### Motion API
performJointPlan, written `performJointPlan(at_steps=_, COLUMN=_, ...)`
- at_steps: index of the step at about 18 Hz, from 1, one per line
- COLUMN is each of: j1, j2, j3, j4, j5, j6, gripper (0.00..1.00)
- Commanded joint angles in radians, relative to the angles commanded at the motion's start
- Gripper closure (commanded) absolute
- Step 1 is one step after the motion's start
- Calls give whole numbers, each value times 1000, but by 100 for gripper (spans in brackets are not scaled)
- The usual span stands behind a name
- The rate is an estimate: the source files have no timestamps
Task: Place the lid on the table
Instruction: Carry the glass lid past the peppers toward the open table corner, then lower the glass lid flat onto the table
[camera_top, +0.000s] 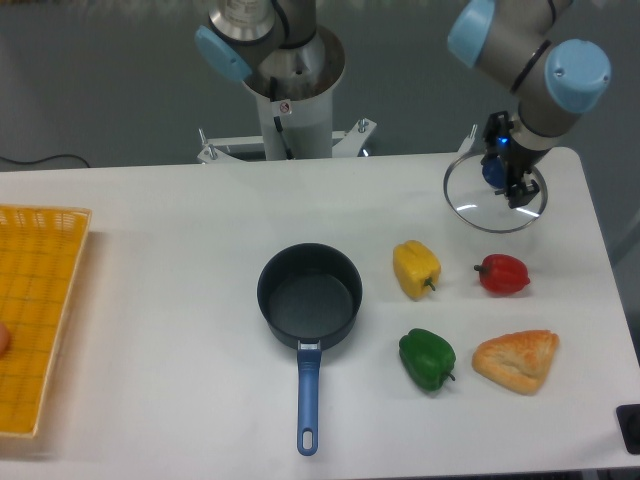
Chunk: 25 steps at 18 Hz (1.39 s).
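My gripper (511, 185) is clamped on the small blue knob of the lid (494, 193), fingers closed around it from above. The lid is near the far right corner of the table (180, 260), its thin metal rim showing as a ring against the white top. I cannot tell from this view whether the rim is touching the surface or is held just above it; the lid appears slightly tilted toward the camera.

My arm comes in from the upper right, with the pale blue wrist joint directly above the gripper.

Other items on the table:
- Dark blue saucepan (309, 296), uncovered, near the middle, with its long blue handle pointing toward the near edge. It is well apart from the lid.
- Yellow pepper (416, 268), just to the right of the saucepan.
- Red pepper (501, 273), to the right of the yellow one and nearer the camera than the lid, not touching it.
- Green pepper (427, 359), on the near side of the yellow pepper.
- A golden pastry-like wedge (516, 359), just beside the green pepper on its right.
- Yellow woven tray (36, 315) at the left edge, partly cut off by the frame, with a small rounded object barely visible at its left side; too little shows to identify it.
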Motion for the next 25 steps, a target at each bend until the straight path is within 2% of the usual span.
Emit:
performJointPlan(at_steps=11, j1=34, j2=-63, j3=-2, j4=87, j5=29, j6=22, gripper=34)
performJointPlan(at_steps=16, j1=34, j2=-95, j3=-2, j4=104, j5=29, j6=15, gripper=34)
performJointPlan(at_steps=25, j1=40, j2=-109, j3=-11, j4=104, j5=26, j6=9, gripper=34)
